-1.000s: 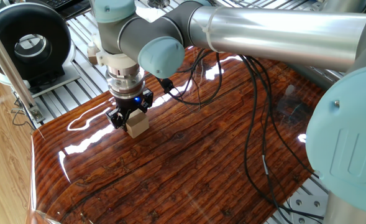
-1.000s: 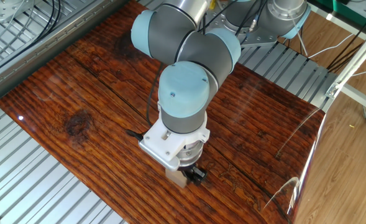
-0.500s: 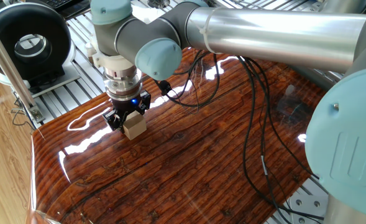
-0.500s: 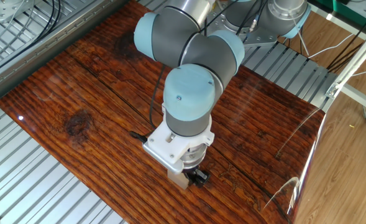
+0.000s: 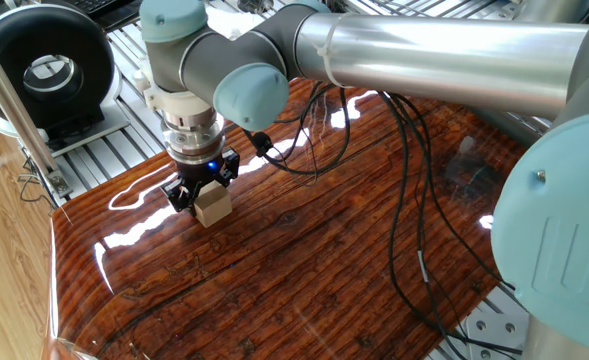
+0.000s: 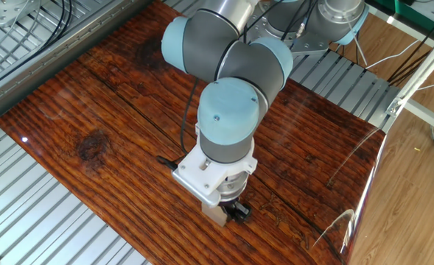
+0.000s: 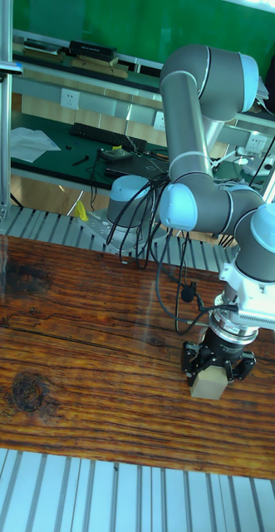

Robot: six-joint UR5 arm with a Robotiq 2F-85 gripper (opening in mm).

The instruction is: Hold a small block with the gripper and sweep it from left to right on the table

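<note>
A pale beige small block (image 5: 213,207) rests on the glossy reddish-brown table (image 5: 304,270), and my black gripper (image 5: 207,203) is shut on it, its fingers on either side. A blue ring glows on the wrist just above. In the other fixed view the arm's wrist hides most of the gripper (image 6: 224,214); only a corner of the small block (image 6: 217,215) shows. The tall fixed view shows the gripper (image 7: 212,378) holding the small block (image 7: 208,383) at the right side of the table (image 7: 79,374).
Ribbed aluminium slats (image 5: 99,150) frame the board. A round black device (image 5: 49,70) stands at the back left. Black cables (image 5: 414,230) trail from the arm over the board's right half. A slanted metal pole (image 5: 9,90) rises on the left.
The gripper has slid the small block a short way along the table, leftward in one fixed view and rightward in the other fixed view. It stays shut on the block.
</note>
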